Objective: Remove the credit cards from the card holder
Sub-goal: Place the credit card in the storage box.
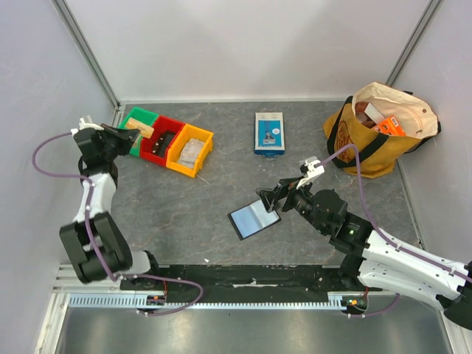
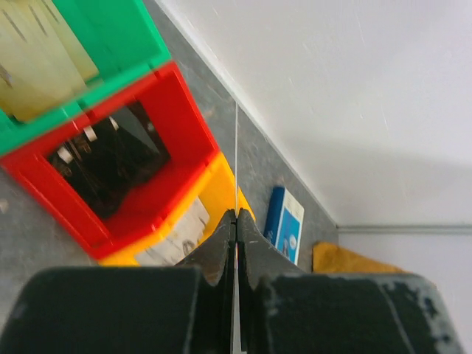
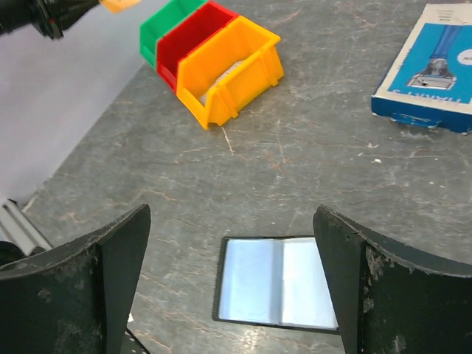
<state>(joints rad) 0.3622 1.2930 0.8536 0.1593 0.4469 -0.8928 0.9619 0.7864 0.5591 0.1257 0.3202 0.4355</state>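
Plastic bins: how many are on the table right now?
3, side by side at the far left: green bin outermost, red bin in the middle, yellow bin innermost. No others show.

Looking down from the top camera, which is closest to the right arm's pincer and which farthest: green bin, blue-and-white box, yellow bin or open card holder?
From the right pincer:
1. Card holder, just beside it, toward the near edge.
2. Blue-and-white box, straight behind, toward the back wall.
3. Yellow bin, back left.
4. Green bin, far left end of the bin row.
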